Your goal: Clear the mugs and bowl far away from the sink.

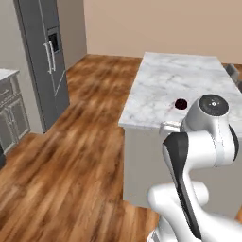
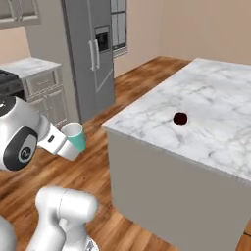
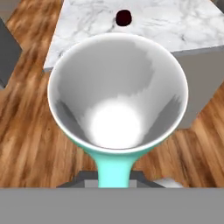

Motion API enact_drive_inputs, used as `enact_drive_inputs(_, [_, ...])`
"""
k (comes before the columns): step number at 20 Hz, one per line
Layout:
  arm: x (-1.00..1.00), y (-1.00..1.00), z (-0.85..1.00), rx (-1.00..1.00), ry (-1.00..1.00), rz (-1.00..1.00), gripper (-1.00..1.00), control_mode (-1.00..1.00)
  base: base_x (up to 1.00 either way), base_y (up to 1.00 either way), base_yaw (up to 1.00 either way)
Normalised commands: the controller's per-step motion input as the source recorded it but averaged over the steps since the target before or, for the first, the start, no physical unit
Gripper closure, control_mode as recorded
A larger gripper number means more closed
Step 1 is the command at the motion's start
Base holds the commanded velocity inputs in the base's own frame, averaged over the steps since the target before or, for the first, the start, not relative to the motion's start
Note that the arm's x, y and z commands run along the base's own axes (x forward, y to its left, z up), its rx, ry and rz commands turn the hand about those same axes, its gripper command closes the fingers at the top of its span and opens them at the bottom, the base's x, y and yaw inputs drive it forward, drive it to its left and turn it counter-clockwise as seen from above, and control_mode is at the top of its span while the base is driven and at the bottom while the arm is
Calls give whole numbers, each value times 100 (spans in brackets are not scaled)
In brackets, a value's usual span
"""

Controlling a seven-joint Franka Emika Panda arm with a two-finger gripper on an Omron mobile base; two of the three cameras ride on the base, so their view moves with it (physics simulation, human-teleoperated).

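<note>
The mug [image 2: 74, 136] sits in the claw [image 2: 62, 142], mouth turned up, held over the floor [image 2: 122, 93] and short of the desk [image 2: 215, 112]. Ahead of the claw, on the desk and near its closest edge, lies the second mug [image 2: 180, 118]. Beyond the claw to its left, the fridge [image 2: 90, 54] stands against the wall, with cabinets [image 2: 46, 93] beside it.

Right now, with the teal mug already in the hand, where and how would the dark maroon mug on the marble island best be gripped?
Probably from above, across the rim of the dark maroon mug: it stands apart on the white marble island top, nothing beside it. No handle can be made out.
</note>
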Motion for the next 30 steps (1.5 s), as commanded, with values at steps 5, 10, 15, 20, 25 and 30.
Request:
enact_drive_inputs(5, [0, 0, 0, 0, 0, 0, 100, 100, 61, -85, -37])
enact_drive_inputs(10, [0, 0, 0, 0, 0, 0, 100, 100, 63, -77, -10])
enact_drive_inputs(15, [0, 0, 0, 0, 0, 0, 100, 100, 76, -13, -17])
enact_drive_inputs(20, [0, 0, 0, 0, 0, 0, 100, 100, 63, 9, -50])
enact_drive_inputs(25, [0, 0, 0, 0, 0, 0, 100, 100, 32, -9, -34])
enact_drive_inputs(30, [0, 0, 0, 0, 0, 0, 100, 100, 30, -5, -30])
